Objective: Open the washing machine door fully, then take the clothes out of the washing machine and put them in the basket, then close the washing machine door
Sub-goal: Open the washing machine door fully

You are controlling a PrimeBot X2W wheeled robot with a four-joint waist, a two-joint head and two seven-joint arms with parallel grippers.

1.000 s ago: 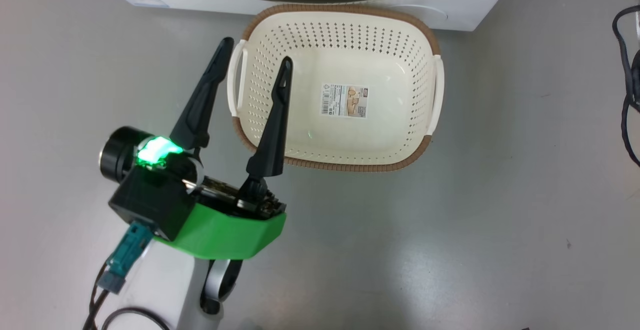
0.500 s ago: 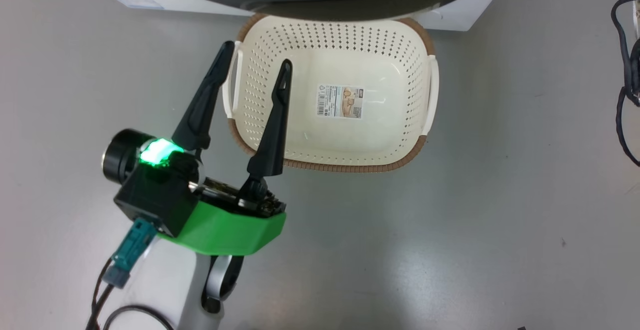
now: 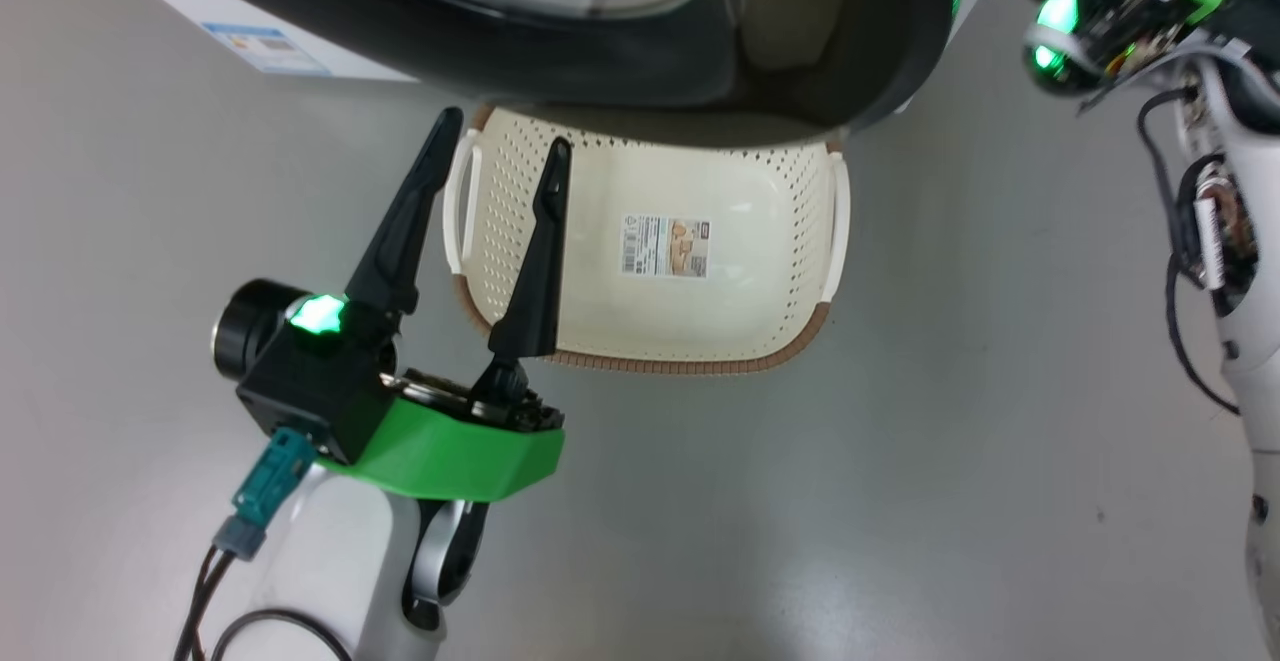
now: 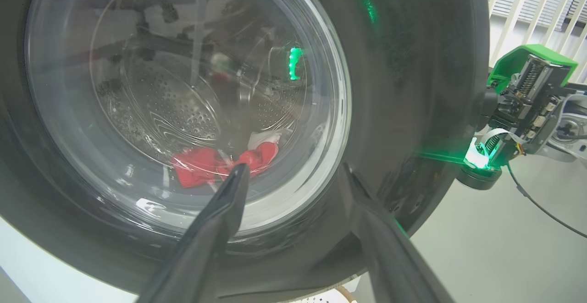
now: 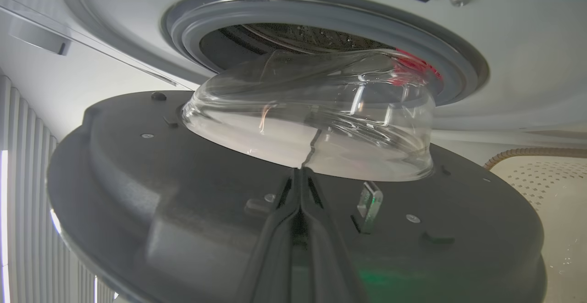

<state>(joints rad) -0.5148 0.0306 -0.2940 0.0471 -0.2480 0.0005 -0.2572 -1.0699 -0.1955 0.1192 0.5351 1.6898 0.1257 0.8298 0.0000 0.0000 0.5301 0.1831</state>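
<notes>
The washing machine door (image 3: 600,71) stands partly open, its black rim hanging over the far end of the basket (image 3: 680,366). My left gripper (image 3: 505,131) is open above the basket's left handle and faces the door's outer side (image 4: 403,87). Through the glass I see the red clothes (image 4: 202,165) low in the steel drum. My right gripper (image 5: 300,172) is shut on nothing, its tips at the door's dark inner face (image 5: 183,193) beside the glass bowl (image 5: 321,115). A red bit of the clothes (image 5: 415,62) shows inside the grey ring of the washing machine (image 5: 504,41).
The basket is empty but for a paper label (image 3: 665,246). Grey floor (image 3: 900,491) lies open on every side of it but the far one. My right arm's wrist (image 3: 1060,11) with loose black cables is at the upper right. White slats (image 4: 527,0) stand behind it.
The door has swung further out and now covers the basket's far end. My right arm's wrist has come into the head view at the upper right. The left gripper has barely moved.
</notes>
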